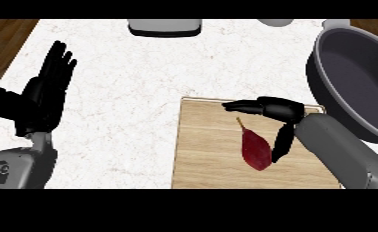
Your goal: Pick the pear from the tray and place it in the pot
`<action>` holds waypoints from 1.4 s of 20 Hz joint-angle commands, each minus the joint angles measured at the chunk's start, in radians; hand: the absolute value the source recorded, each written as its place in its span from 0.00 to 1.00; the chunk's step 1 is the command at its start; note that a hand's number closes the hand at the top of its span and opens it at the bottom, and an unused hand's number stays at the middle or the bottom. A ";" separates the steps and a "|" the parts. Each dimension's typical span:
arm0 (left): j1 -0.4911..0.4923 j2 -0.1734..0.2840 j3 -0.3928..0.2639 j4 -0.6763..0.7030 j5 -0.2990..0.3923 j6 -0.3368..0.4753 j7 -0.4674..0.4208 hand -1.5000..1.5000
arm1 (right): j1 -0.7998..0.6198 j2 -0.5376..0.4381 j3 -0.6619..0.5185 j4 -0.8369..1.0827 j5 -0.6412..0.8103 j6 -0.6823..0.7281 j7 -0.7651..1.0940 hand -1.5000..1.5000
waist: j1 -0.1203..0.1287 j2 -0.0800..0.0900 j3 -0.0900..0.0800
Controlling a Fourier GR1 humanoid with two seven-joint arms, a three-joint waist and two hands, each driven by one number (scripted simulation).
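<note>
Head view, looking steeply down on a white marbled counter [133,86]. A light wooden tray [210,151] lies in the lower middle of the frame, its far edge running from about the centre toward the right. On it rests the pear [255,149], dark red and drop-shaped, its thin stem pointing toward the upper left and its broad end toward the lower right.

The right hand [275,110] comes in from the lower right on its grey forearm and hangs over the far right part of the tray. Its fingers [240,107] stretch leftward, held together and fairly straight, above and beyond the pear's stem. Its thumb [282,146] points downward just beside the pear's right flank; whether it touches the fruit cannot be told. Thumb and fingers are spread apart and hold nothing.

The dark grey pot [325,83] sits at the right edge of the frame, partly cut off, its rim just beyond the tray's far right corner.

The left hand [46,93] shows at the left edge, fingers up and straight, resting open well away from the tray.

At the top edge a grey rectangular object [165,27] and, further right, a pale rounded object [275,22] are partly in view.
</note>
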 commanded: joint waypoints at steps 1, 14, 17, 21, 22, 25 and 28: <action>-0.004 0.023 0.026 -0.041 0.009 -0.014 0.040 0.50 | -0.030 0.078 0.002 0.094 0.024 0.088 -0.088 0.00 | 0.004 0.000 0.000; 0.003 -0.020 0.018 0.007 -0.017 -0.024 0.005 0.50 | 0.016 0.112 0.054 0.051 0.093 -0.059 -0.195 1.00 | -0.008 -0.002 0.000; 0.011 -0.037 0.015 0.003 -0.035 -0.009 -0.023 0.50 | 0.031 0.082 0.070 0.053 0.110 -0.070 -0.247 1.00 | -0.008 -0.001 0.000; 0.021 0.028 0.081 0.005 0.013 -0.079 -0.002 0.50 | 0.091 0.044 0.041 -0.020 0.117 -0.136 -0.100 1.00 | -0.019 -0.007 -0.001; 0.016 0.003 0.049 0.002 -0.030 -0.022 0.020 0.50 | 0.075 0.085 0.052 -0.082 0.119 -0.163 0.146 1.00 | -0.035 -0.014 -0.002; 0.028 0.003 0.068 -0.012 -0.020 -0.002 0.032 0.50 | 0.129 0.029 0.039 -0.008 0.184 -0.305 0.356 1.00 | -0.088 -0.038 -0.006; 0.060 0.008 0.083 -0.001 -0.021 -0.006 0.007 0.50 | 0.144 0.008 0.017 -0.070 0.215 -0.380 0.535 1.00 | -0.112 -0.046 -0.009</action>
